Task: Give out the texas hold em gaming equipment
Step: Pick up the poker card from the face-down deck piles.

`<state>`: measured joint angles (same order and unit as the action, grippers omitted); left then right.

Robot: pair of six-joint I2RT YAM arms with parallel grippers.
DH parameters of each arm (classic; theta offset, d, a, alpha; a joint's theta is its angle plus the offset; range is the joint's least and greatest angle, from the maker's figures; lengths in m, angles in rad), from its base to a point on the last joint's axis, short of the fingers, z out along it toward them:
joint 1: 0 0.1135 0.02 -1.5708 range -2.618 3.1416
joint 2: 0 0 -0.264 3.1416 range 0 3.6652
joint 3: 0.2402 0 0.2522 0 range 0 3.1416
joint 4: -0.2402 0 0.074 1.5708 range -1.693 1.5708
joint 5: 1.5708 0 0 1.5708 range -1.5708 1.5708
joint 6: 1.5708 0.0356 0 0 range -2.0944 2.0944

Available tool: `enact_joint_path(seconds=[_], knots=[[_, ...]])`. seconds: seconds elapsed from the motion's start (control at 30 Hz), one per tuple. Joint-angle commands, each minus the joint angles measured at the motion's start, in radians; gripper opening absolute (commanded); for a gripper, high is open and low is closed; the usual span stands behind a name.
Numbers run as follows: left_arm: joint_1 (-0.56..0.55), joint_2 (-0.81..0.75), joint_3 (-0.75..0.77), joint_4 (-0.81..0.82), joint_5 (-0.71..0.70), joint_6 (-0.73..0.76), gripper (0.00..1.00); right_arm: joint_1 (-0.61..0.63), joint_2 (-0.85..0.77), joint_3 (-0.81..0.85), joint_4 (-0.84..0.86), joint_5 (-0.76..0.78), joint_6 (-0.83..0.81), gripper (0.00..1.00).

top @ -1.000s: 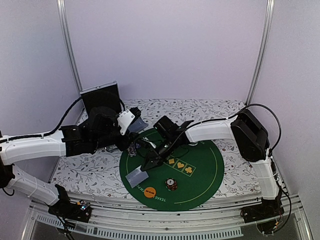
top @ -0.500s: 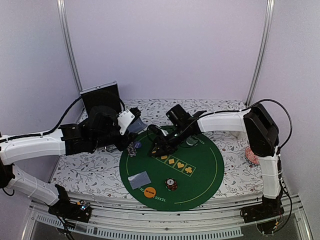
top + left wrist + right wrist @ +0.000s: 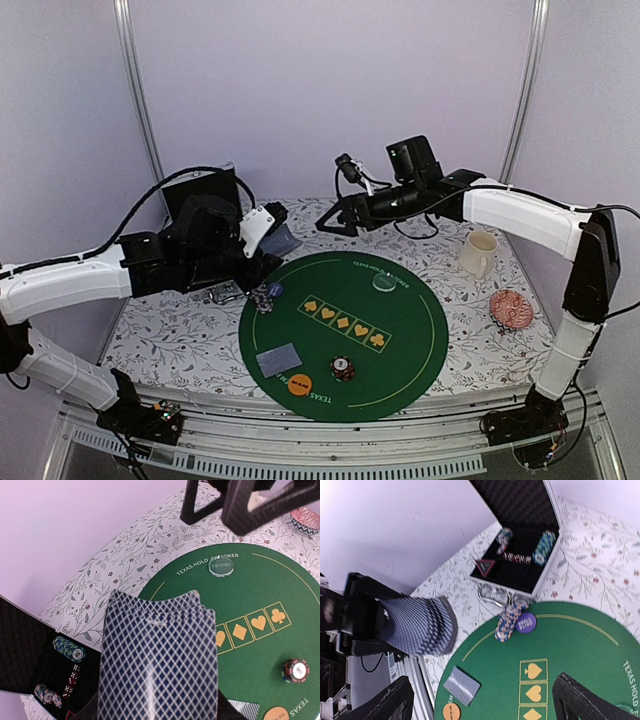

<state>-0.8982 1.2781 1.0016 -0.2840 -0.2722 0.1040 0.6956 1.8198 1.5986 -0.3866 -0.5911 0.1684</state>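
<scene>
Left gripper (image 3: 262, 238) is clamped on a card fan (image 3: 282, 241). The card backs face its wrist cam. The fan is up off the desk (image 3: 165, 345), over the far-left rim of the mat (image 3: 410, 340).

Right gripper (image 3: 338, 222) is wide open with nothing between the fingers. It is raised over the far side of the desk, beyond the mat. It is near the fan but apart from it, and well clear of everything on the mat.

On the mat:
- single card (image 3: 278, 358): face down, near-left, well apart from both grippers
- orange disc (image 3: 299, 383): at the near rim, just beside that card
- chip stack (image 3: 343, 369): right of the orange disc
- clear disc (image 3: 384, 283): far side, the piece closest to the right gripper, lying below it
- second stack (image 3: 265, 298): at the left rim with a purple disc (image 3: 276, 290) just beside it, below the fan

Case (image 3: 200, 200) is open behind the left arm. The right wrist view shows a triangle marker (image 3: 484, 566) and more chips (image 3: 544, 541) inside it.

Mug (image 3: 478, 252) is on the desk, right of the mat.
</scene>
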Motion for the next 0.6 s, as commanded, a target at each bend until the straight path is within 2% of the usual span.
enact_joint_path(seconds=[0.0, 0.1, 0.2, 0.33, 0.57], knots=[[-0.006, -0.031, -0.012, 0.05, 0.037, -0.002, 0.46, 0.008, -0.061, -0.02, 0.19, -0.044, 0.005, 0.99], [-0.009, -0.068, -0.053, 0.091, 0.048, 0.02, 0.46, 0.036, -0.018, -0.015, 0.278, -0.105, 0.086, 0.99], [-0.009, -0.104, -0.085, 0.114, 0.07, 0.031, 0.47, 0.075, 0.062, 0.054, 0.275, -0.153, 0.119, 0.99], [-0.014, -0.138, -0.123, 0.145, 0.129, 0.044, 0.47, 0.102, 0.136, 0.128, 0.254, -0.176, 0.107, 0.98], [-0.018, -0.134, -0.13, 0.146, 0.153, 0.067, 0.48, 0.131, 0.184, 0.145, 0.224, -0.231, 0.053, 0.95]])
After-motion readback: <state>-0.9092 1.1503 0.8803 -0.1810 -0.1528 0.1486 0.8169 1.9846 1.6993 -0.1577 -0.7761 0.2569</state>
